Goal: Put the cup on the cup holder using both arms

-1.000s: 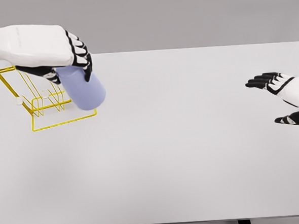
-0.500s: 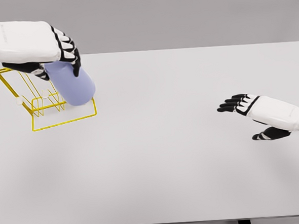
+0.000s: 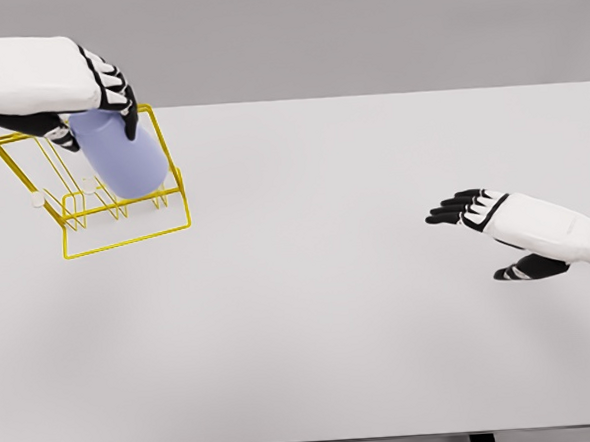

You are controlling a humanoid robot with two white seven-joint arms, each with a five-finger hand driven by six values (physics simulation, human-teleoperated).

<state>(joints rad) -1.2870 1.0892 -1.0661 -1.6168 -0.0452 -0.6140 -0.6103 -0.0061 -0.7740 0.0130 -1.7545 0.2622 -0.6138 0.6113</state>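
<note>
Head view: yellow wire cup holder (image 3: pixel 125 231) at the far-left of the white table (image 3: pixel 330 309). Lavender cup (image 3: pixel 119 154) tilted, its lower end inside the holder's frame above the prongs; whether it touches the wires cannot be told. Left hand (image 3: pixel 82 94) grasps the cup's upper end, fingers wrapped over it. Right hand (image 3: pixel 495 219) well apart over the table's right side, fingers extended, holding nothing.

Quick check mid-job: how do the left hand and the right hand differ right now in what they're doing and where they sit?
The left hand is curled around the lavender cup, while the right hand holds nothing, fingers spread. The left hand is at the table's far left over the yellow wire cup holder; the right hand hovers over bare table at the right. Both are white with black fingers.
</note>
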